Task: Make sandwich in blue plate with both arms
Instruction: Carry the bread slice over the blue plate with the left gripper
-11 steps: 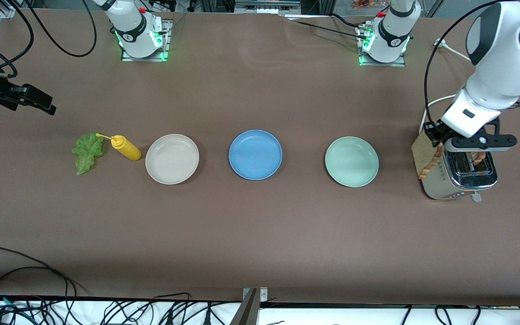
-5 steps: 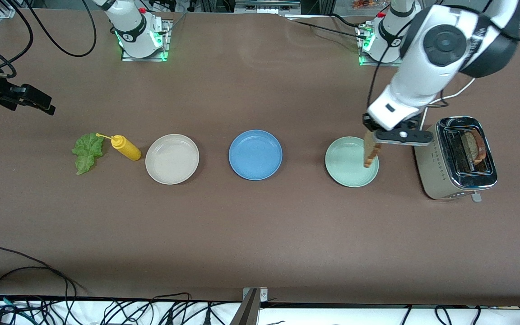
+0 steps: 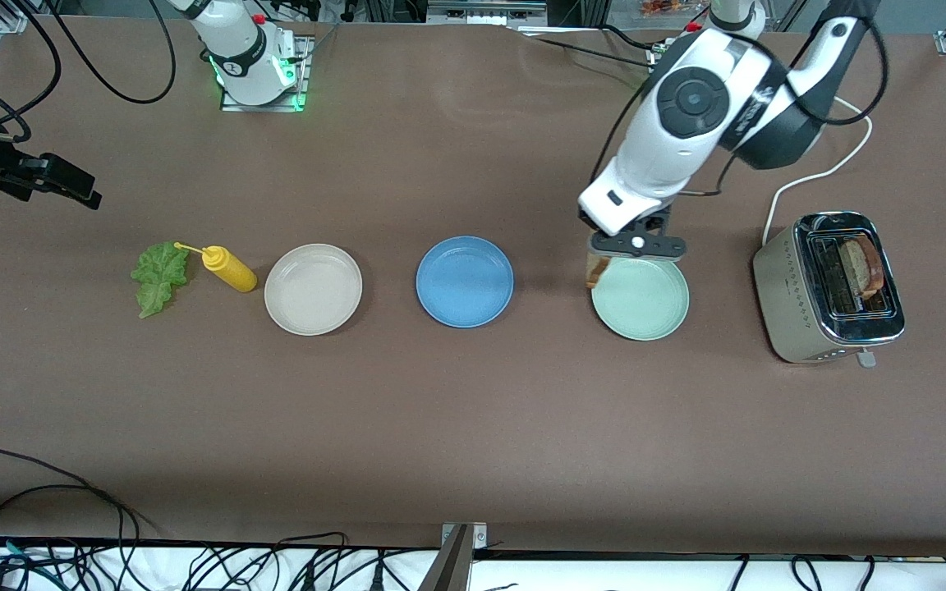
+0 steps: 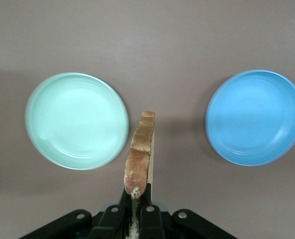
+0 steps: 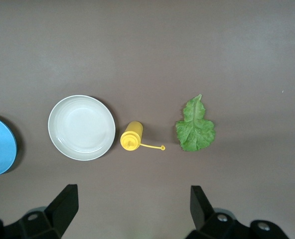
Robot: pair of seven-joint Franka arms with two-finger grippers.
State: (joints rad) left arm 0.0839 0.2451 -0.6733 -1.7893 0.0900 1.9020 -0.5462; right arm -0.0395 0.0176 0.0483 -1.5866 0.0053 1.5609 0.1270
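Over the pale mint-green plate's (image 3: 641, 300) rim, the left hand (image 3: 636, 244) grips one brown toast slice (image 4: 139, 154); the right hand (image 5: 132, 205) waits open; the round blue plate (image 3: 465, 281) is bare, ruffled green lettuce leaf (image 3: 158, 277) untouched.

Toast slice (image 4: 139, 157) hangs between two plates (image 4: 77, 120) (image 4: 255, 117).

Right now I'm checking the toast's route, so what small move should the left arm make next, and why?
Probably carry on toward the right arm's end of the table. The left gripper holds a toast slice on edge, hanging over the table between the mint plate and the bare blue plate, still on its way.
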